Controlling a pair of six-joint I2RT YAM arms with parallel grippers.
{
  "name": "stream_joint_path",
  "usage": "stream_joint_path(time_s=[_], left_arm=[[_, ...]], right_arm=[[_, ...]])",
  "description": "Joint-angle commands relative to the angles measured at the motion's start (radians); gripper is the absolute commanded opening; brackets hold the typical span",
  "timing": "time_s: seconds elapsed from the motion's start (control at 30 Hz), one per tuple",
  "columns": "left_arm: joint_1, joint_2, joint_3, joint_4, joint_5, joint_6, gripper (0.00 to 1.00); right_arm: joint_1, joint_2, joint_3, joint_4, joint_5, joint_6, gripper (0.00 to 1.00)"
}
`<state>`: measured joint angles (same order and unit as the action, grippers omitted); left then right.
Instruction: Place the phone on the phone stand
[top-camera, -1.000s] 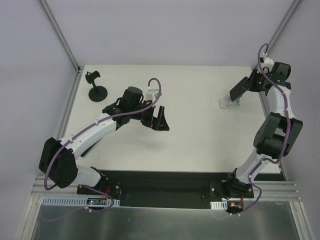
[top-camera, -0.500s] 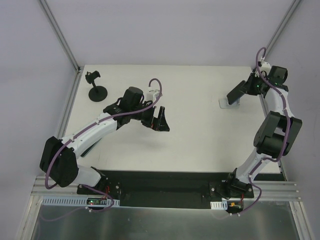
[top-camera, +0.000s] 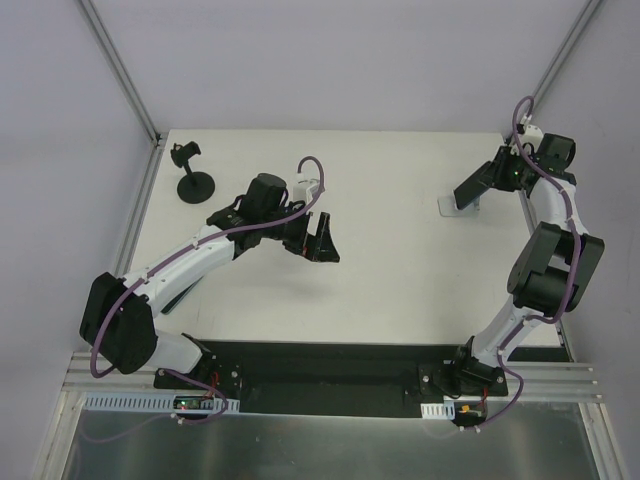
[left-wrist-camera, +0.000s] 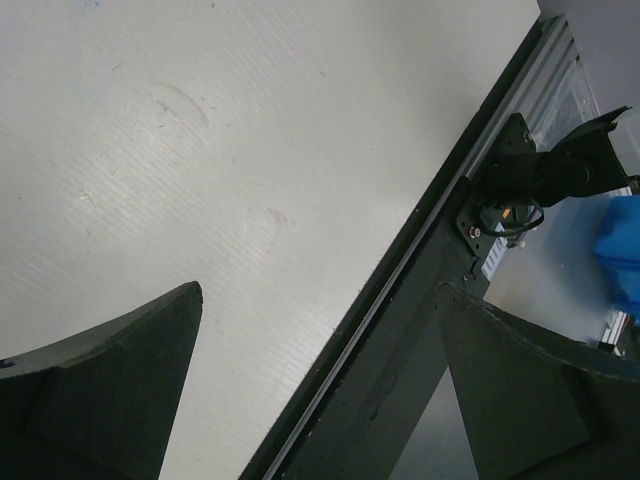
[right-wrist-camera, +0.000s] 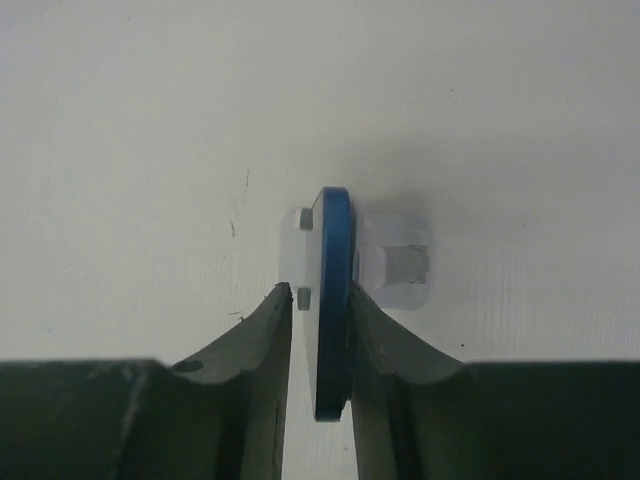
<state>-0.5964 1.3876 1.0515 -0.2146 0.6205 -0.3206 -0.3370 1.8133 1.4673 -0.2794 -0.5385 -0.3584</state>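
Note:
The phone leans tilted on the small silver-white phone stand at the back right of the table. In the right wrist view the phone is edge-on with a blue rim, and the stand is under and behind it. My right gripper straddles the phone's near end. Its right finger touches the phone and a thin gap shows at the left finger, so the gripper is slightly open. My left gripper hangs open and empty over the table's middle, as the left wrist view also shows.
A black round-based pole stand with a clamp top stands at the back left. The table's near edge with its dark rail runs under the left gripper's view. Frame posts rise at both back corners.
The right wrist has dropped slightly and the phone has settled a little lower onto the stand. The left arm has barely moved.

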Motion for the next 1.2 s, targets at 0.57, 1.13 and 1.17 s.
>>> stream_joint_path(time_s=[0.57, 1.13, 1.17], left_arm=[[0.015, -0.013, 0.005, 0.032, -0.108, -0.004, 0.99], [0.562, -0.194, 0.014, -0.074, -0.554, -0.263, 0.99], [0.623, -0.184, 0.053, -0.074, -0.568, -0.235, 0.99]], right_arm=[[0.078, -0.244, 0.117, -0.291, 0.53, 0.258, 0.96], [0.861, -0.767, -0.479, -0.13, 0.384, 0.394, 0.96], [0.874, -0.776, -0.498, -0.118, 0.359, 0.394, 0.96]])
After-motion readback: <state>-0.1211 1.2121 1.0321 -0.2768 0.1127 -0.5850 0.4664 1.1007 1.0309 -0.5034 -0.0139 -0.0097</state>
